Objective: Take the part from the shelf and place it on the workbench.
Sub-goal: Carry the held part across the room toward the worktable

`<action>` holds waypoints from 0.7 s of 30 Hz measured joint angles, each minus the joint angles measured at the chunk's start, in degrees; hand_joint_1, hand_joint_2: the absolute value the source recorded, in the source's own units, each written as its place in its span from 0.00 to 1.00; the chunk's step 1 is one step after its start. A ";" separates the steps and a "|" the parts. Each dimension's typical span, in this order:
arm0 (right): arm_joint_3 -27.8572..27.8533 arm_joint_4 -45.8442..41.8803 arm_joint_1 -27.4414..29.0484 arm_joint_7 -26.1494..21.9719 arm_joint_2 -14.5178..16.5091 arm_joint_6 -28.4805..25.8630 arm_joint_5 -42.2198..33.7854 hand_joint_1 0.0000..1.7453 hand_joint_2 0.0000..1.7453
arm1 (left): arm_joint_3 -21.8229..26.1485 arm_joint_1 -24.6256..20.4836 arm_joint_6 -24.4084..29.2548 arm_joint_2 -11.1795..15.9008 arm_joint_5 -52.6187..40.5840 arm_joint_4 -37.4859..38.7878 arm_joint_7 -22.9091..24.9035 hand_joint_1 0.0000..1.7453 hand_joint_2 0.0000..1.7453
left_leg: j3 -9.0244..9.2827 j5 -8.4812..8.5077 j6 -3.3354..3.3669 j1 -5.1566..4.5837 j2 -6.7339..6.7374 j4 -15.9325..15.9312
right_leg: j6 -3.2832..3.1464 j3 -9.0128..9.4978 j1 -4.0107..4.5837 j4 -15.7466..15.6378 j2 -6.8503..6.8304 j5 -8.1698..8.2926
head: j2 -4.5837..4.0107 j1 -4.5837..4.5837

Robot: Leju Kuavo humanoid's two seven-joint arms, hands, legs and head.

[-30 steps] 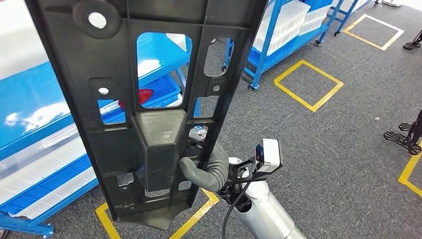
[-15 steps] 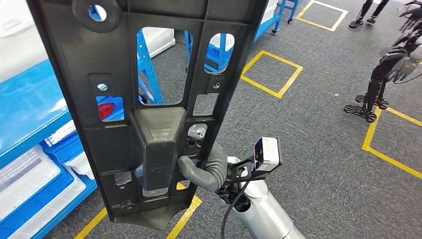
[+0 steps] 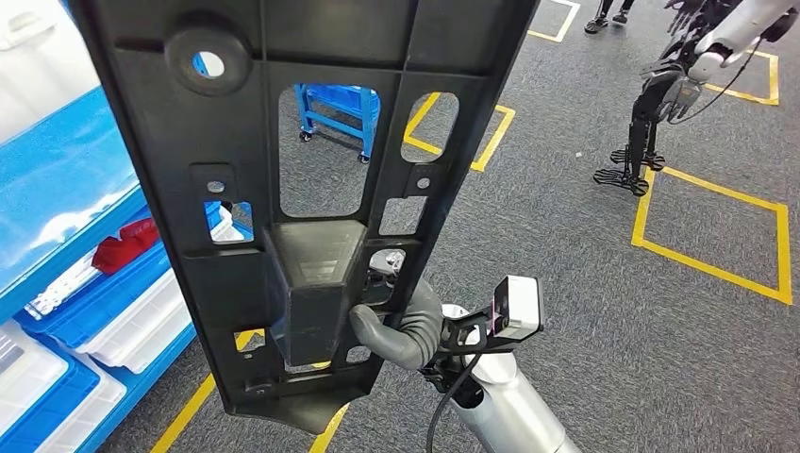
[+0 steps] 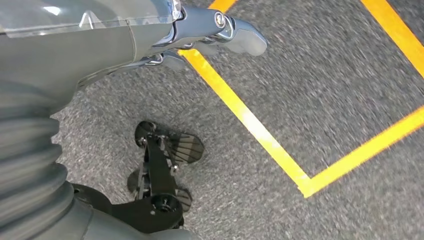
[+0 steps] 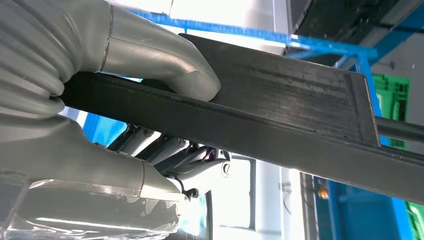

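Observation:
The part is a large black plastic panel with cut-out windows and a boxy block at its middle. It stands upright close in front of me in the head view, lifted above the grey carpet. My right hand grips its lower right rib from behind. In the right wrist view the grey thumb presses on the panel's thin edge, with darker fingers under it. My left hand hangs over the floor, its fingers stretched out and holding nothing.
A blue shelf with white bins and a red item runs along the left. A blue cart stands behind the panel. Yellow tape squares mark the carpet. Another robot stands at the far right.
The whole view has swung to the right: the shelf has slid off to the left and more open carpet shows. The panel stays in my right hand's grip.

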 joint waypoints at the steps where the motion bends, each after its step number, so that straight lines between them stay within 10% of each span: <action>1: 0.01 0.03 -0.16 -0.08 0.00 -0.28 0.23 1.00 1.00 | 0.00 0.00 -0.14 0.03 -0.09 0.00 0.06 0.00 1.00 | 0.15 -0.15 -0.35 -0.10 0.43 0.01 | -0.42 1.22 0.28 -2.35 -0.76 0.49 | 0.00 -0.04; 5: 0.02 0.01 -0.38 -0.15 0.01 -1.20 1.10 1.00 1.00 | -0.03 -0.17 -0.51 0.20 -0.62 0.01 0.54 0.00 1.00 | 0.71 -0.85 -1.92 0.12 1.48 -0.05 | -2.08 1.79 0.73 -3.83 0.90 0.71 | 0.00 -0.22; 11: 0.02 -0.08 -0.23 0.31 0.17 -1.21 2.12 1.00 1.00 | -0.04 0.25 0.96 0.72 -0.63 0.02 2.73 0.00 1.00 | -7.16 -7.94 -2.40 0.45 -4.49 16.37 | -3.50 2.49 0.88 -4.27 5.24 0.91 | 0.00 -0.68; 15: 0.02 -0.08 -0.18 0.50 0.17 -1.06 2.17 1.00 1.00 | -0.02 0.28 2.35 1.34 -0.43 0.00 4.59 0.00 1.00 | -2.95 -0.58 -2.01 0.61 -6.98 4.69 | -3.11 2.45 0.96 -3.12 8.58 0.24 | -0.01 -0.66; 19: 0.02 -0.09 -0.16 0.56 0.15 -1.06 2.19 1.00 1.00 | 0.02 0.10 2.62 1.72 -0.36 0.00 4.99 0.00 1.00 | -1.22 0.26 -1.30 0.40 -7.87 0.91 | -1.75 1.76 0.64 -2.88 10.72 0.26 | 0.00 -0.65; 21: 0.02 -0.16 -0.20 0.56 0.12 -1.07 2.19 1.00 1.00 | 0.02 -0.10 2.64 1.80 -0.35 0.00 5.02 0.00 1.00 | -0.80 0.60 -0.54 0.49 -6.62 0.20 | -1.20 1.16 0.78 -1.77 8.81 -0.49 | -0.01 -0.51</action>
